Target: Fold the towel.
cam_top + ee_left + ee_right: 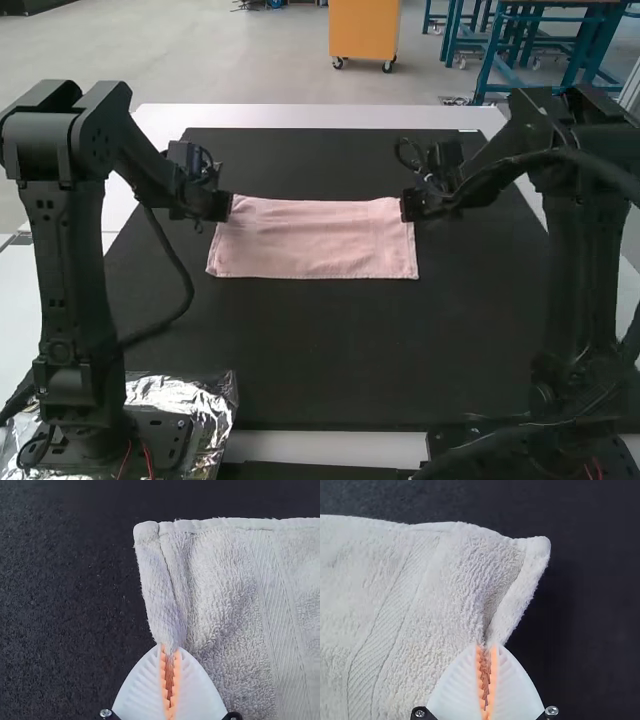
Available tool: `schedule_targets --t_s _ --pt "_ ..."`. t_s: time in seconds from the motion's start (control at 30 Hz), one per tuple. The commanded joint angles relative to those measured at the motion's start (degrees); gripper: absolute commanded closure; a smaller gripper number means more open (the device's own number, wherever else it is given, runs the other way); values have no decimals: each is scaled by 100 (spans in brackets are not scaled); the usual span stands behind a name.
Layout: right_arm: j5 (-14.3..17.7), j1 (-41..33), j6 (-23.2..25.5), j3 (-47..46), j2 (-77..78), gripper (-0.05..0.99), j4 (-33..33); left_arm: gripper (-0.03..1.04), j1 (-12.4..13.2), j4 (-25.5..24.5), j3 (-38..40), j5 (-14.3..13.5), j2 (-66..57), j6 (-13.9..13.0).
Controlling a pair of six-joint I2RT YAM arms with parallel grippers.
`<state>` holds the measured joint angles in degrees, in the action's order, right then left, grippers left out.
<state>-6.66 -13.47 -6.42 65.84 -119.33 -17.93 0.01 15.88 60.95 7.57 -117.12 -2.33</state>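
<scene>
Clearly, left pincer (214, 205) and right pincer (414, 206), nearly closed, each pinch a side edge of the towel (315, 240).

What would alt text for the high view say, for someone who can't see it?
A pink towel spreads in a wide rectangle over a black mat on a white table. Two black robot arms hold it, the left gripper and right gripper pinching opposite short sides.

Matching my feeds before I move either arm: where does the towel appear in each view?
High view: the towel, just above the middle.
Left wrist view: one end, pinched by the left gripper.
Right wrist view: the opposite end, pinched by the right gripper.
Shared landmark: the black mat.
</scene>
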Motion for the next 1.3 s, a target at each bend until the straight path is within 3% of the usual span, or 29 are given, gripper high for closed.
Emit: schedule_targets --t_s 0.0,0.2,0.53,0.8,1.27 --pt "-161 55 79 -142 410 96 27 99 113 135 -197 192 339 -48" --pt "-319 187 132 -450 815 96 88 99 140 196 -575 333 735 -57" --pt "-495 249 149 -1118 1676 96 264 99 192 144 -1243 341 1534 -48" --pt "-626 222 281 -1750 2379 96 440 99 201 -226 -1771 341 2308 92" --pt "-785 196 483 -2656 2845 96 624 99 201 -217 -2685 289 3064 242"
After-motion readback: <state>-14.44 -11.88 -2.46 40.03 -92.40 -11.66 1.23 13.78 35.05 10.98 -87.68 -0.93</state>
